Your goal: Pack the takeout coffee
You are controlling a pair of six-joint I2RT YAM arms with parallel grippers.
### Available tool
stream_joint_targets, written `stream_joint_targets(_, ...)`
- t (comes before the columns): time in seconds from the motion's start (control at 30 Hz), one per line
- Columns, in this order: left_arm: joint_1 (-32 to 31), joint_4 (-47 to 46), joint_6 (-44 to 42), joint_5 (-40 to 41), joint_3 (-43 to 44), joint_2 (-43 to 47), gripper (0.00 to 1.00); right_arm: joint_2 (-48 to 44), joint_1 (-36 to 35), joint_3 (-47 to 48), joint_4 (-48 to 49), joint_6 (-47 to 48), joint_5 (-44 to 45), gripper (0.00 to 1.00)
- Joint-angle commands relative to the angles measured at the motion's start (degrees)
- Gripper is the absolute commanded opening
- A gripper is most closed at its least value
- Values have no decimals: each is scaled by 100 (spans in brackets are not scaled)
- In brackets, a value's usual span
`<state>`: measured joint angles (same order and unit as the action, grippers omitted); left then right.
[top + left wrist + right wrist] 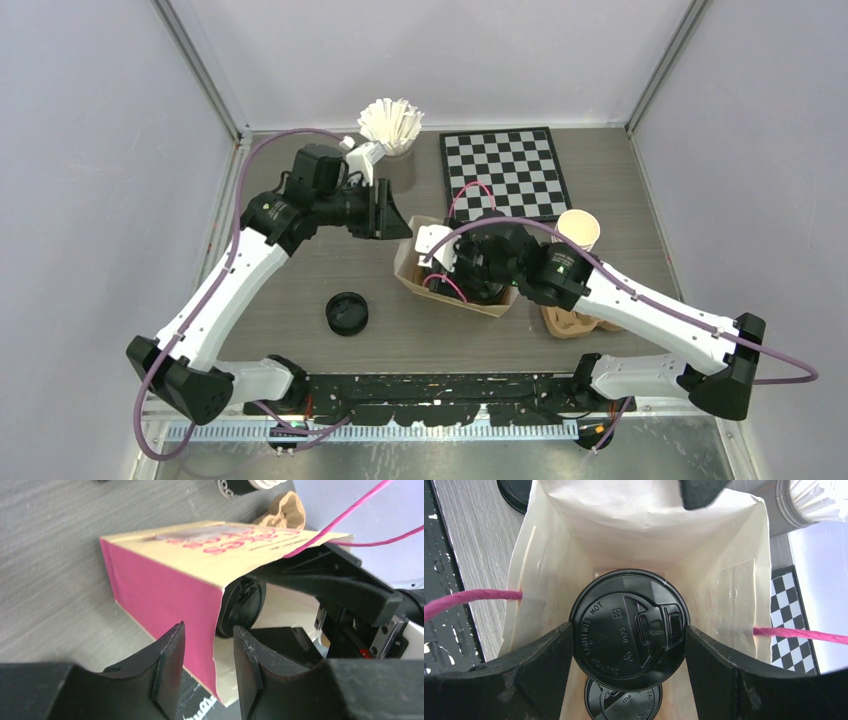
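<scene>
A coffee cup with a black lid hangs inside the open cream paper bag. My right gripper is shut on it, one finger on each side of the lid. A second lidded cup stands lower in the bag, partly under the held one. In the top view my right gripper reaches down into the bag. My left gripper is open at the bag's mouth, with the edge of the pink side wall showing between its fingers. It sits at the bag's left rim.
A loose black lid lies on the table left of the bag. A brown pulp carrier and an open paper cup are to the right. A checkerboard and a canister of white paper-wrapped sticks are at the back.
</scene>
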<state>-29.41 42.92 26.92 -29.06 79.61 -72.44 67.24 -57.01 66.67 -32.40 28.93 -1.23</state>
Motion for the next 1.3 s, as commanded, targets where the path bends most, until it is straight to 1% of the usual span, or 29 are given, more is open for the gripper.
stream_joint_targets(0.0, -21, 889, -59, 132, 135, 329, 44, -300, -216, -84, 296, -62, 573, 77)
stream_joint_targets(0.13, -17, 1051, -116, -166, 14, 457, 48, -396, -464, -278, 340, -62, 841, 77)
stream_joint_targets(0.23, -36, 1211, -132, -449, -23, 472, 48, -481, -620, -449, 470, 9, 1011, 77)
stream_joint_targets(0.4, -72, 1424, -265, -363, -132, 622, 49, -549, -888, -648, 652, 52, 1365, 77)
stream_joint_targets(0.57, -155, 1563, -350, -264, -235, 715, 49, -513, -1266, -665, 632, 9, 1822, 77)
stream_joint_targets(0.8, -236, 1224, -341, -295, -406, 947, 50, -410, -1852, -724, 579, -36, 2455, 77)
stream_joint_targets(1.03, -312, 1028, -369, -403, -704, 1072, 50, -387, -1900, -729, 635, 11, 2633, 77)
stream_joint_targets(1.27, -484, 973, -424, -298, -658, 1070, 52, -460, -1952, -823, 479, -48, 2661, 77)
